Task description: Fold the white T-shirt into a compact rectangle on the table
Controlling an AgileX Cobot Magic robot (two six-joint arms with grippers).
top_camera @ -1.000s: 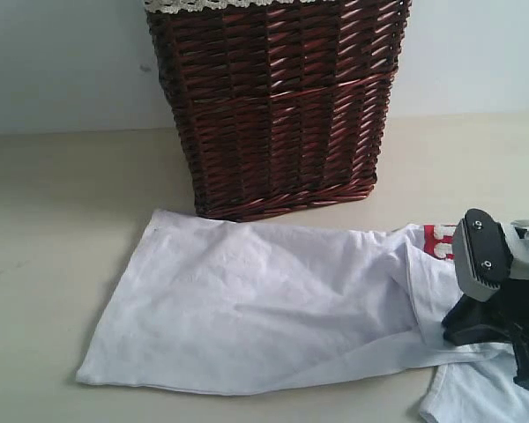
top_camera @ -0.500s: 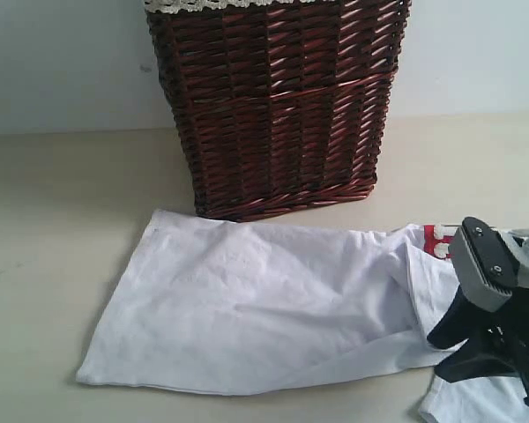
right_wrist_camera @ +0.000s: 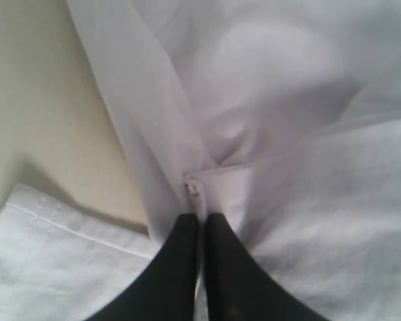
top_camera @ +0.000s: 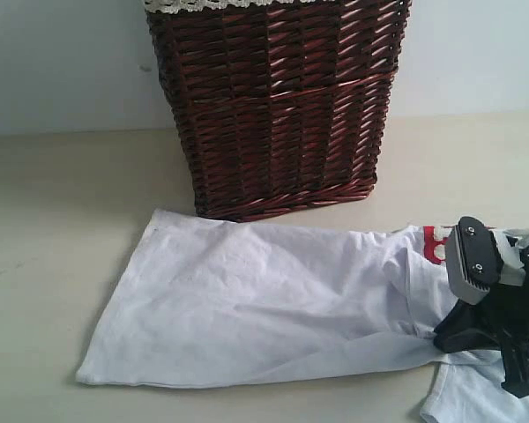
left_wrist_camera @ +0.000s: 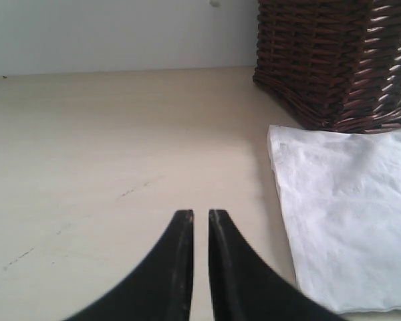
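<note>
White T-shirt (top_camera: pixel 264 300), lying mostly flat on the table (top_camera: pixel 53 203). Its broad, lightly creased panel runs out from the tips of the right pincer (top_camera: pixel 439 338) toward the left arm's side, and a second layer lies under and behind that pincer. Red-outlined letters (top_camera: pixel 434 243) show just beyond the pincer's body. The cloth reads as thin, light and limp: it drapes, wrinkles, and gathers into a ridge where it is pinched. It is judged likely to sag and trail when lifted and to slide easily over the smooth table. Sound holds are hems, seams and corners, where doubled cloth gives the pads something to bite on. A single layer taken in mid-panel would probably bunch.

The right wrist view shows the right pincer (right_wrist_camera: pixel 202 224) with its fingers together, clamped on a narrow stitched fold of the shirt (right_wrist_camera: pixel 287 100). The cloth fans away from its tips.

Left pincer (left_wrist_camera: pixel 200 215): fingers drawn nearly together with only a thin slit between them, gripping nothing, over bare table. The shirt's end edge (left_wrist_camera: pixel 278 175) lies ahead and off to one side, well apart.

A dark wicker basket (top_camera: pixel 278 106) stands beyond the shirt, on the far side from both pincers.
</note>
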